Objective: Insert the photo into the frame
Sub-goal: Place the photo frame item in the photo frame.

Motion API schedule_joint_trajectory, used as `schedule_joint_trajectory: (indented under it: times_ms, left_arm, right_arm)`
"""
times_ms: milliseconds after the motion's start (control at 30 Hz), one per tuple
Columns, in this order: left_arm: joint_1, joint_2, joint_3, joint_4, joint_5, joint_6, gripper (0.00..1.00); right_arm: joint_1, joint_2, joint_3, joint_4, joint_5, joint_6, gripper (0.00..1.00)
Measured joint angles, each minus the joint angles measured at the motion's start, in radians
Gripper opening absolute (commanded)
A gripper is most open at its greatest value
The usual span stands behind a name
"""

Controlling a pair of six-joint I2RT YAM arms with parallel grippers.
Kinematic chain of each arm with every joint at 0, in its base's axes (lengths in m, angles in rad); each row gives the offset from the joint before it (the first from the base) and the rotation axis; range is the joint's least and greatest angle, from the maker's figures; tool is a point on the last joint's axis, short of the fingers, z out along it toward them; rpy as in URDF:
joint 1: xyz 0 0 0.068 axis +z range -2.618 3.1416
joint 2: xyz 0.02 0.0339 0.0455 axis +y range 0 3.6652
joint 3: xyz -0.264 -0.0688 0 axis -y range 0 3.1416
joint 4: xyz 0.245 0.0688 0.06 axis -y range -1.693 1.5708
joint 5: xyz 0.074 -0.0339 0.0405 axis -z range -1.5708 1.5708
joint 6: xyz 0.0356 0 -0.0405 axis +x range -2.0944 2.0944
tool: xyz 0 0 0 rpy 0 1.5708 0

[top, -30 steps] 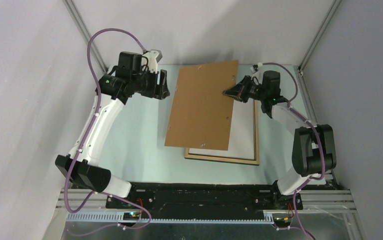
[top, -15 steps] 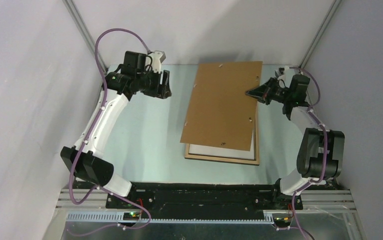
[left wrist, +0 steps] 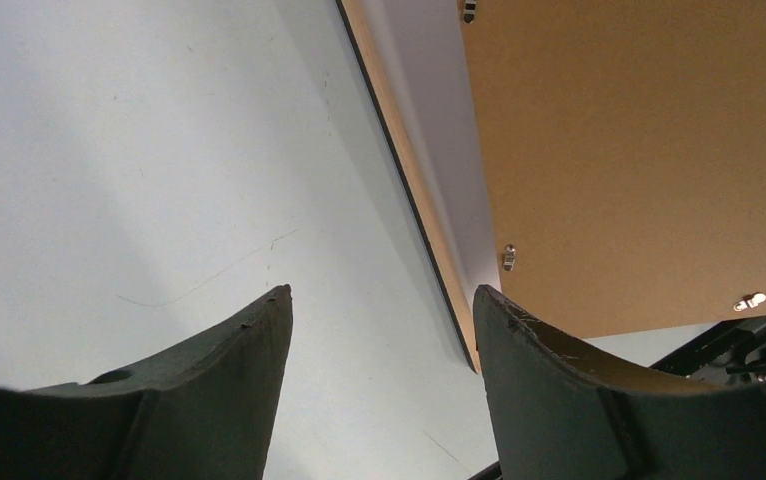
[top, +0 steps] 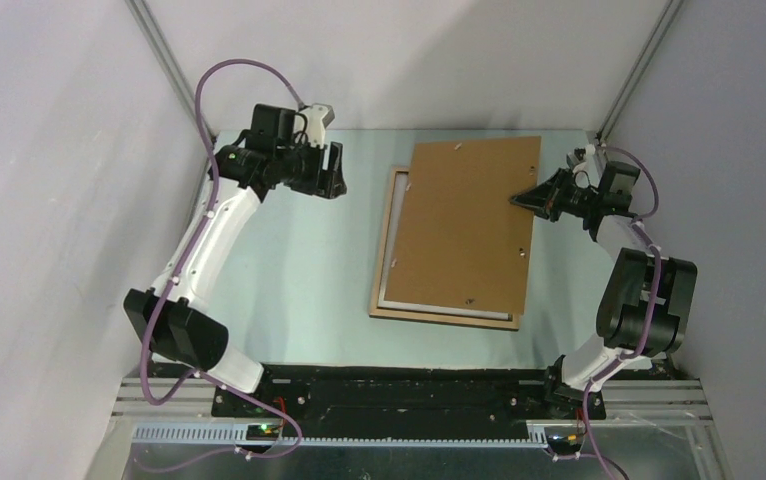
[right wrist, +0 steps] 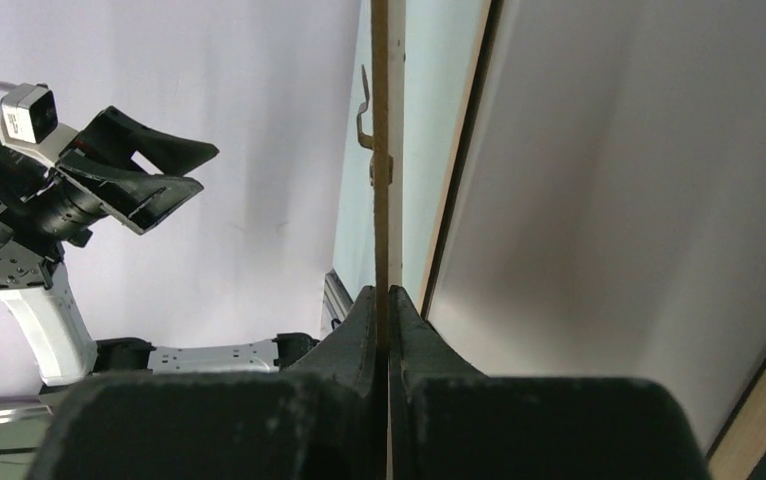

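Frame (top: pixel 439 318) lies back-up on the counter (top: pixel 289 270) below the right hand (top: pixel 521 199), which is grasping the brown backing panel (top: pixel 464 225) by its edge; left hand (top: pixel 333 172) hangs released, frame to its right.

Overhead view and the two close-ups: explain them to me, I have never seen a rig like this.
Two white-and-black robot arms are bolted to a pale table. The overhead camera looks down on both; each close-up comes from a camera on one wrist. A light-wood picture frame lies flat, a white sheet inside it. The right claw is shut on the edge of a plain brown hardboard panel, holding it over the frame. The left claw is open and empty.
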Motion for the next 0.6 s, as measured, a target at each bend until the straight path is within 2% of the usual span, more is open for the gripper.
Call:
schedule_joint_trajectory:
  times_ms: [600]
  left_arm:
    - [0.0, -0.067, -0.096, 0.05, -0.033, 0.016, 0.95]
  right_arm:
    - [-0.007, 0.003, 0.0, -0.078, -0.002, -0.093, 0.0]
